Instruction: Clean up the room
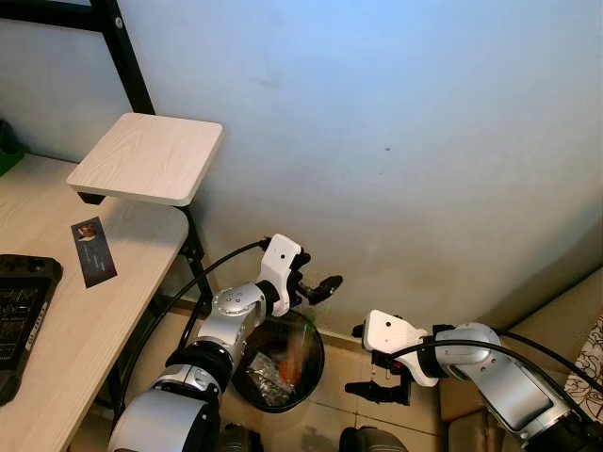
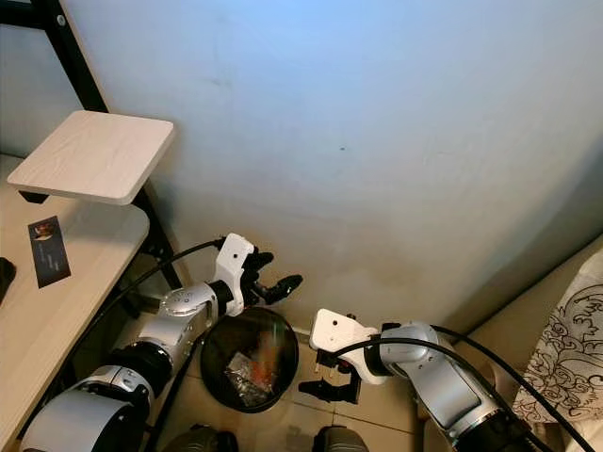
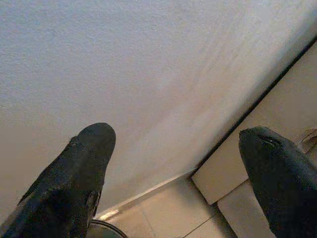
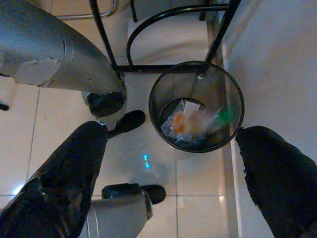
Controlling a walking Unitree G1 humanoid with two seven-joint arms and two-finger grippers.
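A: What does the head camera show of the task's thing?
B: A round black wire-mesh bin (image 1: 280,363) stands low in the middle of the frame, on the tiled floor against the pale wall (image 1: 396,141), with crumpled wrappers (image 1: 268,377) inside. The left hand (image 1: 316,287) hangs just above its rim, fingers apart and empty. The right hand (image 1: 382,388) is lower right of the bin, also open and holding nothing.

A: And at the left edge?
B: A light wood table (image 1: 85,311) carrying a dark card (image 1: 93,251), with a small raised shelf (image 1: 146,155) above it.

A: The left wrist view?
B: Two spread fingers (image 3: 86,163) before the wall and skirting.

A: The right wrist view?
B: It looks straight down into the bin (image 4: 196,106), showing clear plastic, something orange and a green blur, beside the table's black frame (image 4: 163,37).
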